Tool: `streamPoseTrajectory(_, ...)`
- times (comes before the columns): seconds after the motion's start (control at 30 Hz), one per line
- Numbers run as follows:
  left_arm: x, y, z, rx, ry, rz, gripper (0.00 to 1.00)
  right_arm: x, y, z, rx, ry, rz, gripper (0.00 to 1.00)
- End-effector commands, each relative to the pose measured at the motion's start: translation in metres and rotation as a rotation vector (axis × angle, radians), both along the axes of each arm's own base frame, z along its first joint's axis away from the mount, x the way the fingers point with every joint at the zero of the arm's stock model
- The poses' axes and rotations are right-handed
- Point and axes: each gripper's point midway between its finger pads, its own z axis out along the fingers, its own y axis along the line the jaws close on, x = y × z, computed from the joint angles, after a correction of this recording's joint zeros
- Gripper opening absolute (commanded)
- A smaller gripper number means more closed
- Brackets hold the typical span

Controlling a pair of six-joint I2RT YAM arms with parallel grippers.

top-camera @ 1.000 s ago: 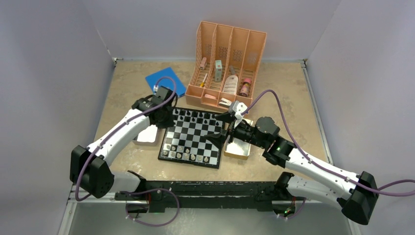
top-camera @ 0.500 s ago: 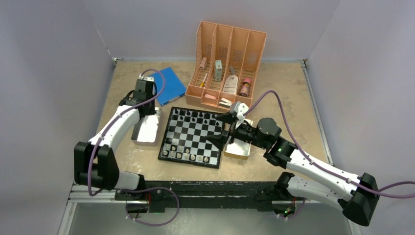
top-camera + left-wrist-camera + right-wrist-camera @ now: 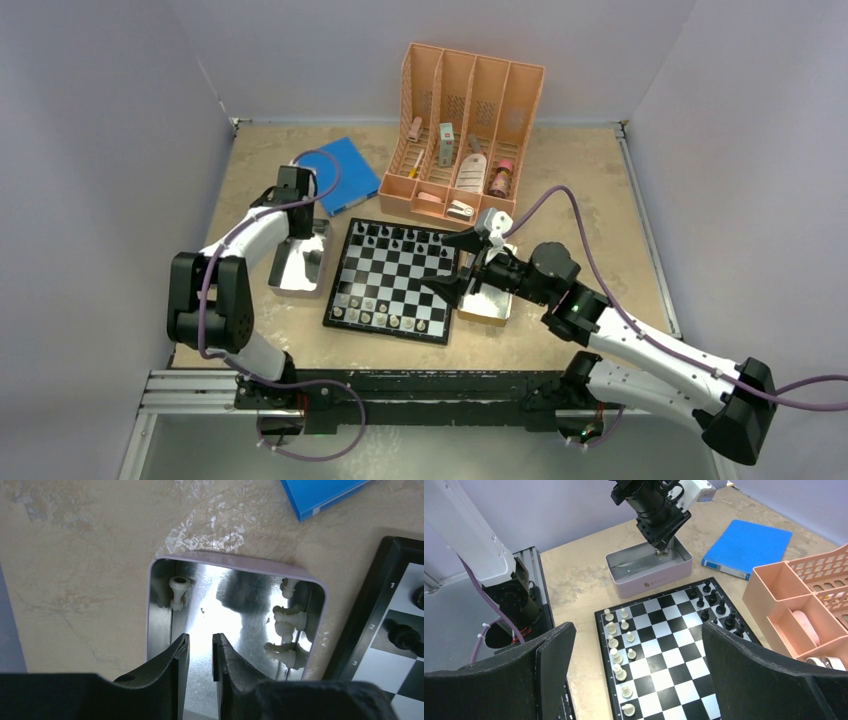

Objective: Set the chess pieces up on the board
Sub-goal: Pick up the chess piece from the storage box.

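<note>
The board [image 3: 400, 285] lies mid-table, with black chess pieces [image 3: 400, 240] along its far rows and pale ones [image 3: 385, 318] along its near rows. In the right wrist view the pale pieces [image 3: 616, 640] line the board's [image 3: 674, 650] left side. My left gripper [image 3: 201, 640] hangs over a shiny metal tray [image 3: 235, 560], its fingers a narrow gap apart with nothing between them. Loose white pieces lie in that tray, one [image 3: 178, 587] at its left wall and a few [image 3: 290, 620] at its right wall. My right gripper [image 3: 452, 263] stands wide open and empty over the board's right edge.
A peach organizer [image 3: 465, 140] with bottles stands at the back. A flat blue book [image 3: 345, 175] lies behind the left tray [image 3: 300, 265]. A second tray [image 3: 490, 305] sits right of the board, under my right arm. Grey walls close in both sides.
My left arm has swung left from the board's far left corner to above the metal tray, its elbow folding back. The right arm has barely moved.
</note>
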Motion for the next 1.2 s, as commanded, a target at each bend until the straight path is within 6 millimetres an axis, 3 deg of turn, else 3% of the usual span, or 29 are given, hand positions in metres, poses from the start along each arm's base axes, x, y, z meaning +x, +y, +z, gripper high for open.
streamPoseTrajectory(0.0,0.025,0.012,0.011,0.068,-0.069,-0.029,0.23,-0.006,0.000,0.023,0.070,-0.046,0.022,0.99)
streamPoseTrajectory(0.4,0.042,0.034,-0.006,0.198,-0.010,0.008,0.29,-0.006,-0.004,0.023,0.071,-0.050,0.010,0.99)
streamPoseTrajectory(1.17,0.033,0.021,-0.038,0.105,0.084,-0.020,0.24,-0.006,-0.005,0.022,0.075,-0.053,0.007,0.99)
